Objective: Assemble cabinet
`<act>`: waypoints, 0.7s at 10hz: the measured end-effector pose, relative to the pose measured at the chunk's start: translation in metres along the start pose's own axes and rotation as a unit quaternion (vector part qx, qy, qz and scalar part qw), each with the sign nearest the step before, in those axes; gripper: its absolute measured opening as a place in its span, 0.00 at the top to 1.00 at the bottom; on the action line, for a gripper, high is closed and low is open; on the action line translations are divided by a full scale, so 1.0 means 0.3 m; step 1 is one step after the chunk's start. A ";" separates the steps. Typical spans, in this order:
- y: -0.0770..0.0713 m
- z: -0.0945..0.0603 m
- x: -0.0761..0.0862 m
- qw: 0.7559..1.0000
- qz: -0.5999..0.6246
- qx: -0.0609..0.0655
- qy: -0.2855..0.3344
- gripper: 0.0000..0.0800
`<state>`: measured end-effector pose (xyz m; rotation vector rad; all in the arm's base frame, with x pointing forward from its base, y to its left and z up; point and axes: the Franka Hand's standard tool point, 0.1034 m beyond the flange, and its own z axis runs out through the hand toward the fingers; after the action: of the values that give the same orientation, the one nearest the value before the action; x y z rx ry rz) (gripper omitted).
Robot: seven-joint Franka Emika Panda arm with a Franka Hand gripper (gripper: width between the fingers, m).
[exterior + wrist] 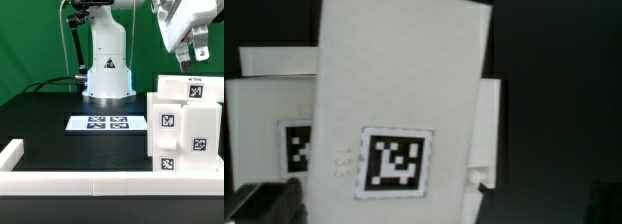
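Table (40, 125): black, matte top.

Marker board (107, 123): thin flat white sheet lying flat near the table's middle, just in front of the robot's white base (107, 80), which also stands on the table; four black-and-white tags on it in two rows.

Border rail (70, 183): low white rail along the near edge, with a short return at the exterior view's left corner.

Cabinet (185, 135): white boxy body standing on the table at the exterior view's right, behind the rail; stepped outline, square tags on its facing sides. Right beside the marker board.

Black cable (55, 82): trails across the far table surface toward the base.
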<state>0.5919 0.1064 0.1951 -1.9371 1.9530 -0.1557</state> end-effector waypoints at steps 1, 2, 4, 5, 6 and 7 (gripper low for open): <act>-0.003 -0.002 0.000 1.000 -0.002 0.002 0.000 0.00; -0.001 0.005 0.001 1.000 -0.013 0.002 0.002 0.00; 0.001 0.010 0.004 0.999 -0.042 0.002 0.003 0.00; 0.007 0.020 0.012 0.995 -0.098 -0.002 0.005 0.00; 0.006 0.021 0.011 0.988 -0.154 -0.003 0.005 0.00; 0.002 0.020 0.002 0.973 -0.232 -0.009 0.007 0.00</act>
<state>0.5933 0.1070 0.1892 -2.3796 1.4787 -0.2775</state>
